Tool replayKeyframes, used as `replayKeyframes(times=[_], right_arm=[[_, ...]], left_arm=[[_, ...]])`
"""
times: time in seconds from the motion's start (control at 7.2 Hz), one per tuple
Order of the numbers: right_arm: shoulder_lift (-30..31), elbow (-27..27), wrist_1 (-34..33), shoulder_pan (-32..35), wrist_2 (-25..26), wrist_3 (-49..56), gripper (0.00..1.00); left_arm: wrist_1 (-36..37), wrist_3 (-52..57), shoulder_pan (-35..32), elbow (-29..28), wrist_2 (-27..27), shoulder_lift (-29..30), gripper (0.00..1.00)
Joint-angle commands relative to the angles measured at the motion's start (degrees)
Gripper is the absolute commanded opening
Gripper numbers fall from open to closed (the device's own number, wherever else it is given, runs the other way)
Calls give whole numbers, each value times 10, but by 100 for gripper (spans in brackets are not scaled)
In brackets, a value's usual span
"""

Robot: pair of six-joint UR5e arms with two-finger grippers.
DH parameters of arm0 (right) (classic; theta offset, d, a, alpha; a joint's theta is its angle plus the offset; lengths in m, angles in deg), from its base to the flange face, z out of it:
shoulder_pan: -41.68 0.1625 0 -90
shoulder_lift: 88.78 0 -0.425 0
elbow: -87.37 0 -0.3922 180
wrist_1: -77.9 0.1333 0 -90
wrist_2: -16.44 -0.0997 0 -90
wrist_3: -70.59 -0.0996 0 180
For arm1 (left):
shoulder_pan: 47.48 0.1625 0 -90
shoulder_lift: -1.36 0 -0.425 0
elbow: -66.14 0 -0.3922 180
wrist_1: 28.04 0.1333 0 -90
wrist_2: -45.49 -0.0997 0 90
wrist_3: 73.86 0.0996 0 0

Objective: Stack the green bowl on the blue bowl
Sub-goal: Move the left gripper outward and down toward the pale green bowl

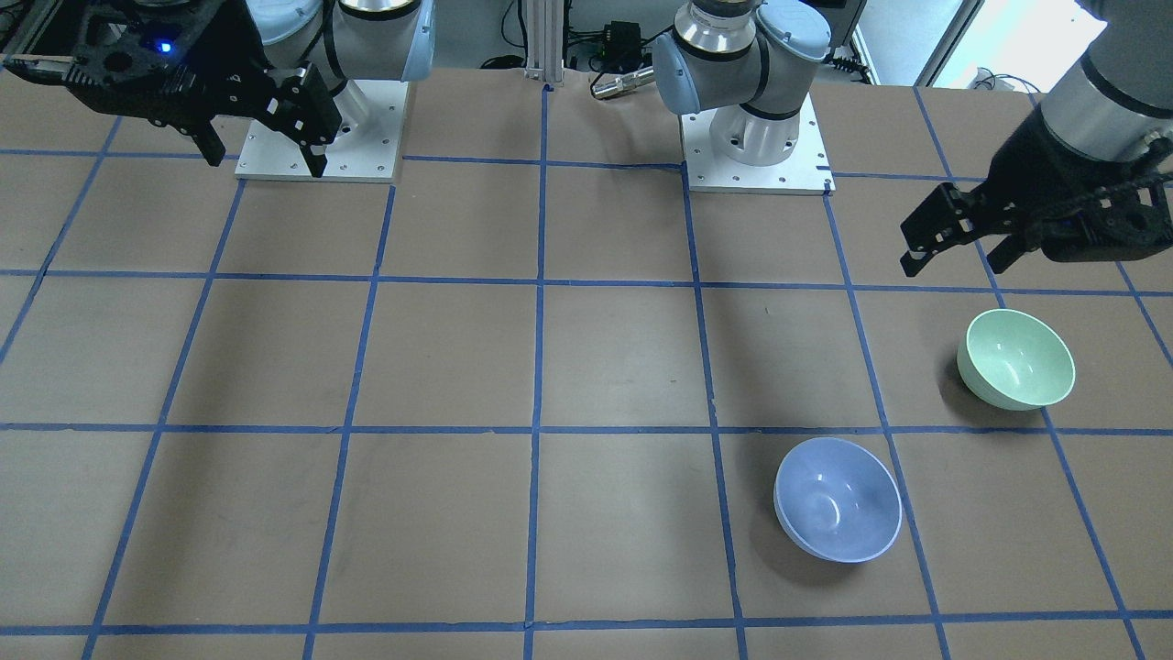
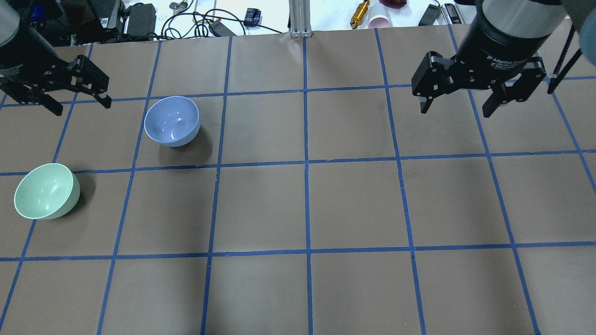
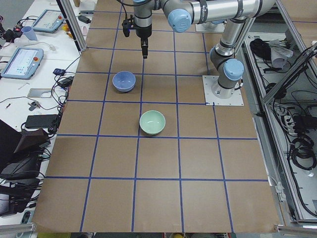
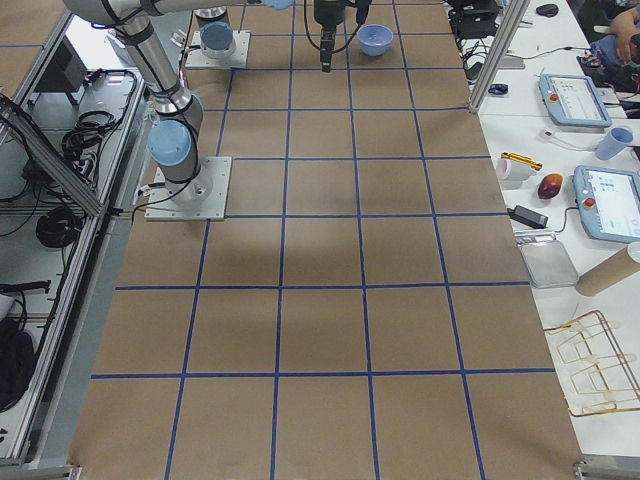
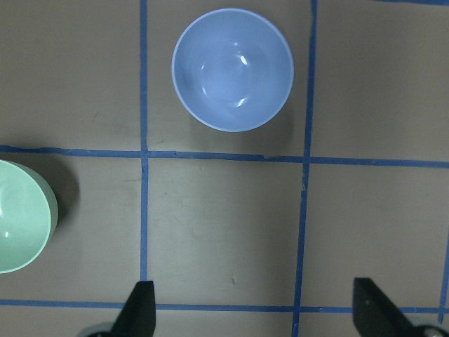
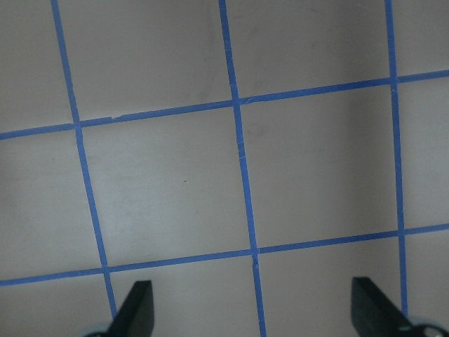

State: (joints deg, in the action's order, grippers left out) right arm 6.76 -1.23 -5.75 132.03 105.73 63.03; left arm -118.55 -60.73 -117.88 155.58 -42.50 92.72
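Observation:
The green bowl (image 1: 1015, 357) stands upright on the brown table near the robot's left end; it also shows in the overhead view (image 2: 45, 191) and at the left edge of the left wrist view (image 5: 17, 214). The blue bowl (image 1: 837, 498) stands upright about one grid square away, farther from the robot (image 2: 172, 121) (image 5: 232, 69). The two bowls are apart and both are empty. My left gripper (image 2: 83, 108) is open and empty, held high above the table near the bowls (image 1: 953, 266). My right gripper (image 2: 456, 111) is open and empty, high over the table's other half (image 1: 268, 165).
Blue tape lines divide the table into squares. The two arm bases (image 1: 770, 137) (image 1: 321, 137) stand on white plates at the robot's edge. Cables, a paper cup (image 2: 381, 21) and tools lie beyond the far edge.

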Motion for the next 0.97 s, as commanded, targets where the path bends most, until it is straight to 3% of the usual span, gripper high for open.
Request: replayKeyframes(times=[0.0,0.28,0.69,0.83], right_arm=[[0,0,1,0,0,0,100],[0,-1,1,0,0,0,100],[0,0,0,0,0,0,100],[0,0,1,0,0,0,100]], left_arm=[[9,55,67,13,-10,28,100],[70,143,130,28,-39,68,100],[169,217,206,68,-35,109,100],[221,288,228,85,-34,132,100]])
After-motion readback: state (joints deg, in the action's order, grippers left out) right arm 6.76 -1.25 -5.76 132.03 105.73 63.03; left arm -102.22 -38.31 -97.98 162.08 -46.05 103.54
